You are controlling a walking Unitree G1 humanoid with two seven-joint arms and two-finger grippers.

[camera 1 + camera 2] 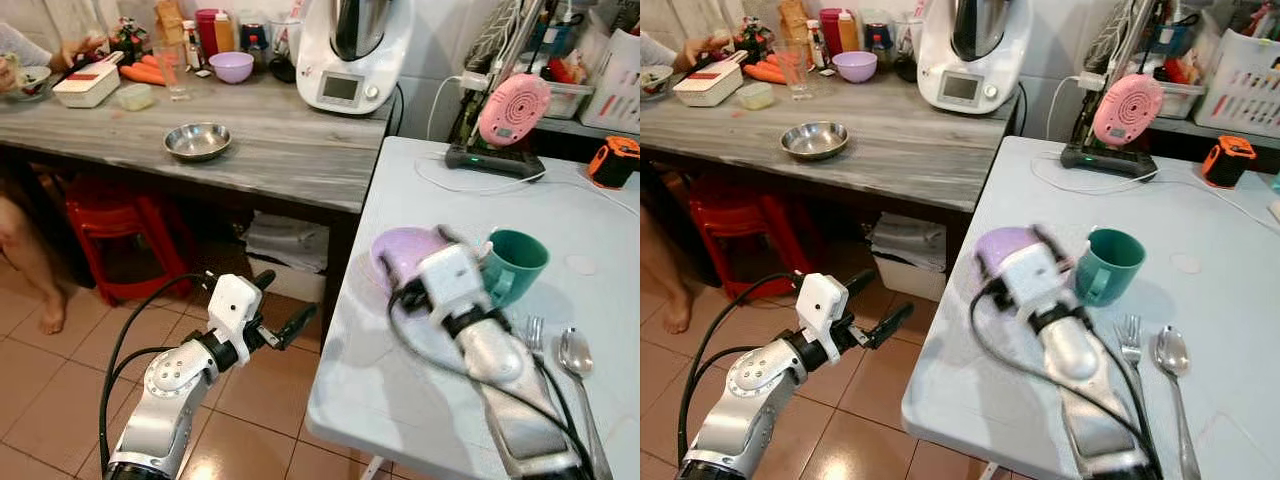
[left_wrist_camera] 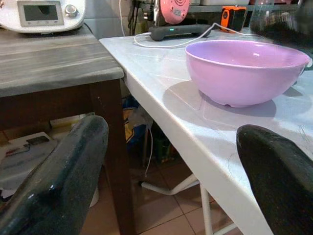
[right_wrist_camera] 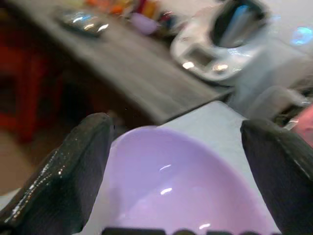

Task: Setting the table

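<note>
A lilac bowl (image 1: 397, 250) stands near the left edge of the white table (image 1: 400, 400). Just right of it is a teal mug (image 1: 517, 262), with a fork (image 1: 533, 333) and a spoon (image 1: 575, 352) lying nearer to me. My right gripper (image 3: 173, 128) is blurred and hovers over the bowl's near rim. It is open, with its fingers (image 3: 83, 156) spread less wide than the bowl (image 3: 166, 181). My left gripper (image 1: 282, 300) hangs open over the floor, left of the table. It points at the bowl (image 2: 244, 68) and holds nothing.
A grey wooden counter (image 1: 280, 160) left of the table carries a steel bowl (image 1: 197, 140), a white kitchen machine (image 1: 352, 55) and jars. A person's leg (image 1: 30, 260) and a red stool (image 1: 120, 225) are at far left. A pink device (image 1: 513, 110) and cable lie at the table's back.
</note>
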